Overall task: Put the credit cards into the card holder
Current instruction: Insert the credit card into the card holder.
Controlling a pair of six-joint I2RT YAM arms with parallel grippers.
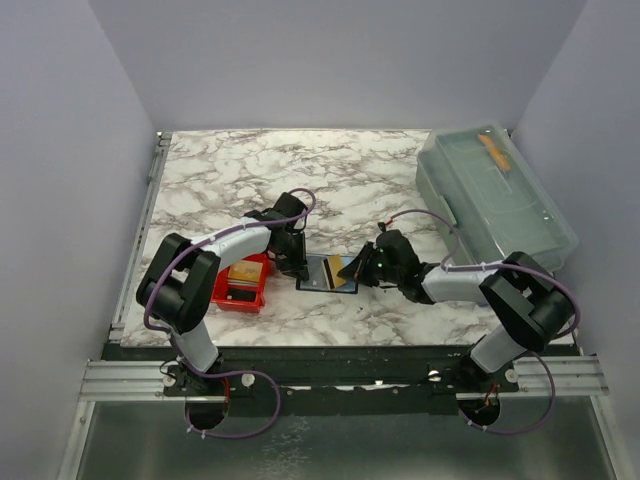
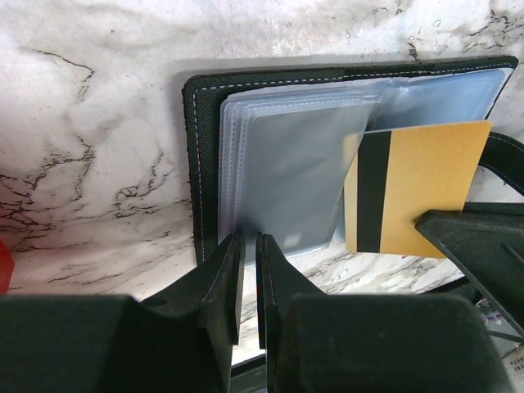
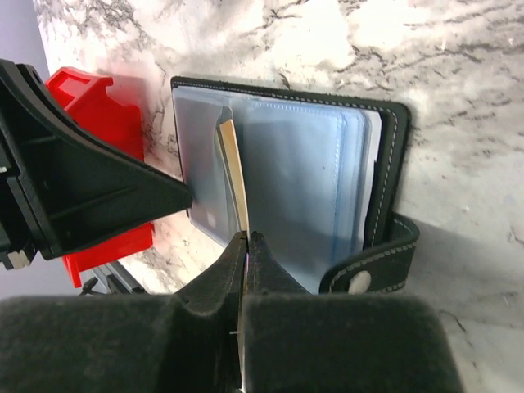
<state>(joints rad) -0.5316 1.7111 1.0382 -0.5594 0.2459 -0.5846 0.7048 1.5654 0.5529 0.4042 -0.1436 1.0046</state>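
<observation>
Yellow credit card (image 2: pixel 417 184) clamped edge-on in right end effector (image 3: pixel 246 241). Long edge faced left arm; leading edge sat at sleeve mouth of card holder (image 3: pixel 385 164), which lay open, flat, mid-tabletop (image 1: pixel 250 180). Left end effector (image 2: pixel 248 262) nearly together, apparently pinching clear sleeve edge. Right arm nearer; push probably leftward into pocket. Red tray (image 1: pixel 240 287) just beyond holder's left edge, little room. Lidded box (image 1: pixel 495 195) far right, well apart.

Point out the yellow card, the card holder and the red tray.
Yellow card (image 2: pixel 430 184): left wrist, gold face.
Card holder (image 2: pixel 286 172): left wrist, clear sleeve.
Red tray (image 3: pixel 97 102): right wrist, upper corner.
</observation>
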